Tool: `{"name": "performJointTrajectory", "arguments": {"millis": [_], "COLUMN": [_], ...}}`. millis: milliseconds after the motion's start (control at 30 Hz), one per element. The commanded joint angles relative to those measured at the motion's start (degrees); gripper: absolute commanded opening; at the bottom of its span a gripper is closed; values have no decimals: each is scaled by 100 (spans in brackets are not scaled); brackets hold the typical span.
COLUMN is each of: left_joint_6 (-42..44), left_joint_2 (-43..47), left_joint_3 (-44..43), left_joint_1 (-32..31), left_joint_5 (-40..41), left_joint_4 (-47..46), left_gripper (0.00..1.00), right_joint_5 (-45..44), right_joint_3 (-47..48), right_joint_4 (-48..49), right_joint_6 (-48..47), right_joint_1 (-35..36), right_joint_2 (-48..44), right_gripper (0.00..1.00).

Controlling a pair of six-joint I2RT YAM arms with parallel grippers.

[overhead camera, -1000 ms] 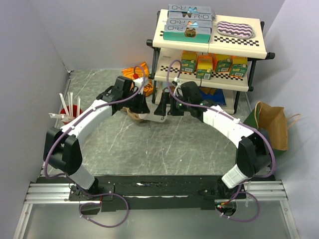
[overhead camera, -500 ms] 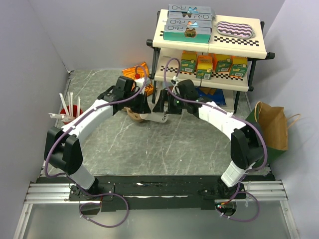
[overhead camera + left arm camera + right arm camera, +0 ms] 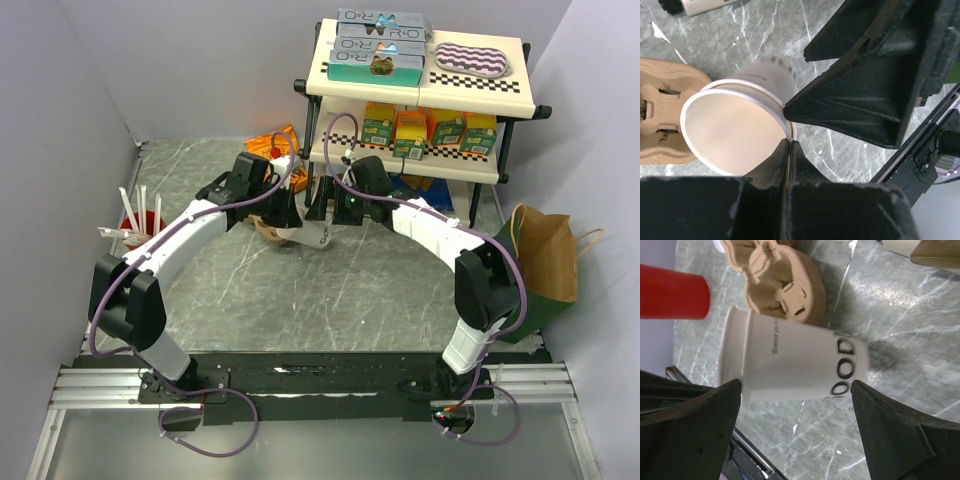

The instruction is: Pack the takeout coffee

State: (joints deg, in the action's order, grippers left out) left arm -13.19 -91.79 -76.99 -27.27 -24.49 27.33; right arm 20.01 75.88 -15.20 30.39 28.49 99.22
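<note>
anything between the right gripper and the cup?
Nothing visible. The paper cup lies between the open fingers of the right gripper, with a cardboard cup carrier and the table behind it. The left gripper pinches the cup's rim from the other side.

Shelf rack (image 3: 470,82) stacked with boxes (image 3: 378,68), brown paper bag (image 3: 545,250), red cup (image 3: 140,222) holding straws (image 3: 141,200)

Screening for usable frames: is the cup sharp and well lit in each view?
Right wrist: cup print legible, soft shadow on the table. Left wrist: rim crisp, left claw nearly featureless black. Top external: evenly lit, cup small and partly covered.
</note>
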Motion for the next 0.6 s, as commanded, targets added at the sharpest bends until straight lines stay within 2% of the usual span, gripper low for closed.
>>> {"name": "performJointTrajectory", "arguments": {"millis": [0,400,567], "left_joint_6": [53,132,369], "left_joint_2": [30,-260,-173], "left_joint_3": [-404,-659,-510], "left_joint_1": [-42,-51,-42], "left_joint_5": [102,146,164], "left_joint_4": [-88,17,123], "left_gripper": [1,1,1], "right_joint_5": [-278,-199,-164], "right_joint_3": [138,59,-11], "right_joint_4": [-141,-53,0], "right_joint_6": [-33,-86,-69], "right_joint_1": [-72,-133,-160], "right_joint_2": [141,221,142], "right_gripper": [95,95,95]}}
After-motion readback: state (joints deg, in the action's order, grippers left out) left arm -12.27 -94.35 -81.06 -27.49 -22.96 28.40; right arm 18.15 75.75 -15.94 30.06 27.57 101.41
